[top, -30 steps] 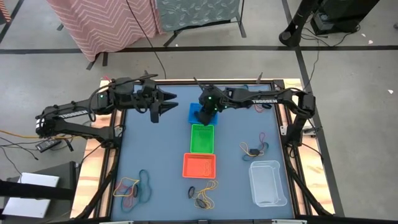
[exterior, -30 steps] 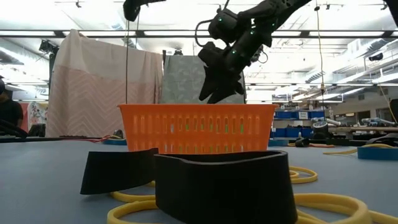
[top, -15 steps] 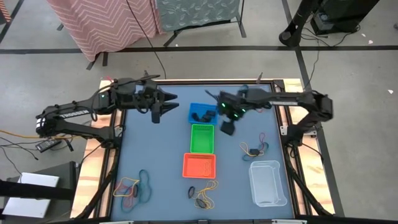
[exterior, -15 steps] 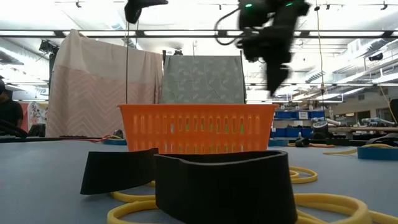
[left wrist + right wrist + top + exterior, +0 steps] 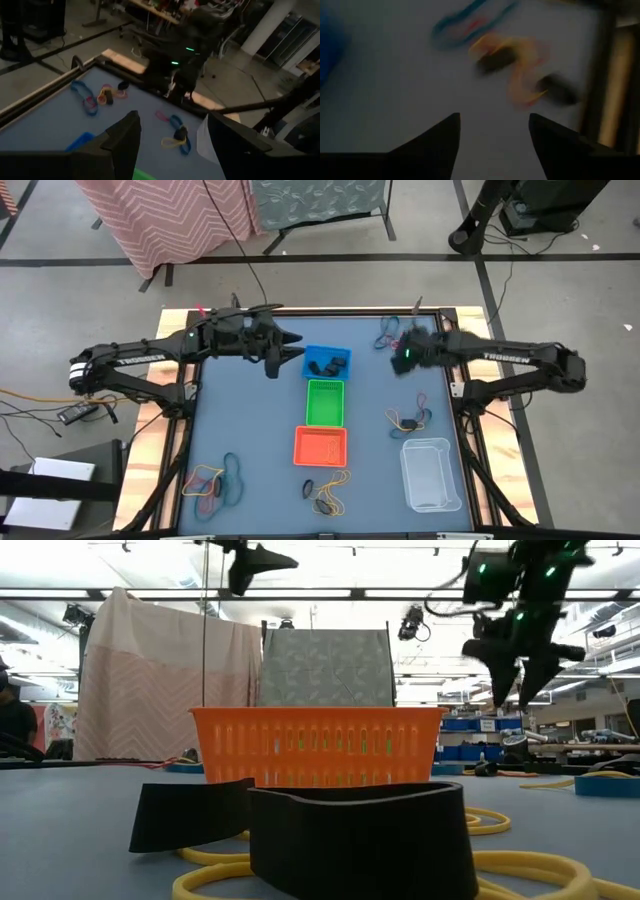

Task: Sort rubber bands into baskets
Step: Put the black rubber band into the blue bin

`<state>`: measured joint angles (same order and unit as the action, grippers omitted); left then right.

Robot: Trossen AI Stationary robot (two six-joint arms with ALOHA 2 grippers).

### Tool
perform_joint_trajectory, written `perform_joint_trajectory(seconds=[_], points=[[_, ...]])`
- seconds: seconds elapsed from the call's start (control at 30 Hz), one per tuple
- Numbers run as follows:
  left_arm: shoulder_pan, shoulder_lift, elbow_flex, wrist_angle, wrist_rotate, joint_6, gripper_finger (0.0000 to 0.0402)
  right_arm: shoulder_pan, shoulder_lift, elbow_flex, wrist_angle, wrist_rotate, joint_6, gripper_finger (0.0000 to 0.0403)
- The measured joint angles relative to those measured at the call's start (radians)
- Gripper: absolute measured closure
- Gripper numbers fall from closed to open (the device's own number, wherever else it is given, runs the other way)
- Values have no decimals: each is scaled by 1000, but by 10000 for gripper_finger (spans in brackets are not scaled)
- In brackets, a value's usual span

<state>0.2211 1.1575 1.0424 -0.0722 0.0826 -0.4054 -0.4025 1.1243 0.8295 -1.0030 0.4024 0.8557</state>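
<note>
On the smooth blue table [image 5: 260,420], slotted orange basket [image 5: 321,446] (rectangular plastic); both end effectors [image 5: 297,352] [image 5: 392,360] released, empty.

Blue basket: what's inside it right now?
The blue basket holds a few black rubber bands on its floor. From above nothing covers it; whether other colours lie under them cannot be told.

Left dark six-joint arm reaches in from the desk's left edge along the far edge; its two-finger tool [image 5: 288,350] hangs raised, fingers [image 5: 122,145] spread apart, nothing between them.

Right dark arm stretches in from the right edge, near the far right corner. Its tool [image 5: 402,360] is raised, fingers [image 5: 437,142] parted, empty.
</note>
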Motion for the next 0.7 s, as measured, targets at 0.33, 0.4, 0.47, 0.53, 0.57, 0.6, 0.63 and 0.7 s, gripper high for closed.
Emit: perform_joint_trajectory(seconds=[0.33, 0.4, 0.47, 0.53, 0.57, 0.6, 0.63, 0.7], points=[[-16, 47, 0, 64, 74, -153, 169, -443, 255, 0, 313, -302, -113, 158], [-26, 48, 0, 62, 74, -153, 169, -458, 317, 0, 334, -313, -90, 158], [-35, 48, 0, 62, 74, -156, 170, -462, 368, 0, 355, -331, -71, 158], [-44, 48, 0, 61, 65, -165, 169, -460, 411, 0, 371, -359, -70, 159], [-48, 48, 0, 61, 59, -171, 169, -457, 429, 0, 375, -372, -70, 159], [-50, 48, 0, 61, 54, -172, 170, -456, 443, 0, 374, -377, -68, 159], [-52, 48, 0, 61, 50, -172, 169, -453, 453, 0, 373, -379, -63, 159], [-52, 48, 0, 60, 42, -172, 169, -445, 465, 0, 374, -376, -45, 161]])
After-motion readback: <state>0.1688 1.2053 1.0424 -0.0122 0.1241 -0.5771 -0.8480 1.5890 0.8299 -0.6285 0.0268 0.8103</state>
